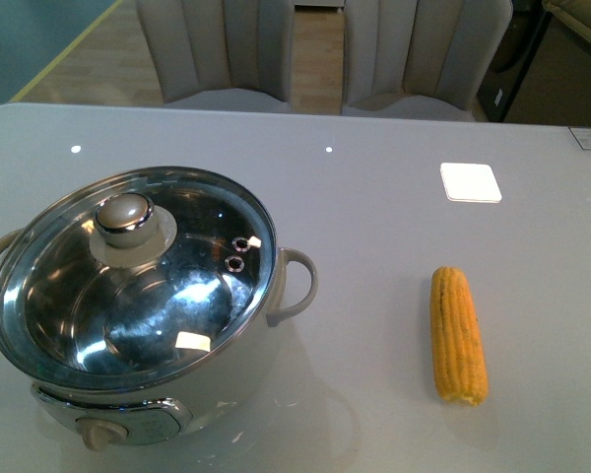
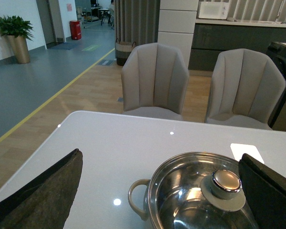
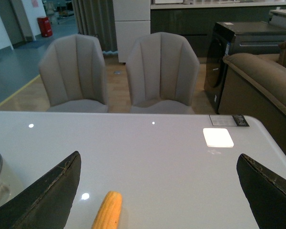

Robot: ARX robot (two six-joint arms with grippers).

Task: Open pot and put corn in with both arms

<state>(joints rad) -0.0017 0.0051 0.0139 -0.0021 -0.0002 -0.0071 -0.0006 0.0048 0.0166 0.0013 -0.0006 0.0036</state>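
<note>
Left jaws were spread wide and held nothing, with both fingers (image 2: 38, 191) showing at the edges of the left wrist view and only the pot between them. Right jaws were likewise released and empty, their fingers (image 3: 43, 191) wide apart above the desk (image 1: 374, 227). Neither arm showed in the front view. The pot (image 1: 246, 379) sat on the near left part of the desk with its glass lid (image 1: 177, 296) seated flat on the rim. The lid knob (image 1: 126, 219) stood upright, off toward the far left side of the lid. The corn (image 1: 458, 335) lay flat on the near right part of the desk, well apart from the pot, with its long axis running away from the robot. A white square pad (image 1: 470, 182) lay beyond it.

Step in hand, as a judgement, was opening the pot, and nothing had been grasped yet. In the left wrist view the knob (image 2: 225, 181) sat closer to one finger than the other, so the jaws should centre over it first. Then come straight down, clench low on the knob and lift vertically so the lid clears the rim without dragging the pot. Park the lid on bare desk away from the corn. The right jaws looked roughly over the corn (image 3: 108, 210) and should take it across its middle.
</note>
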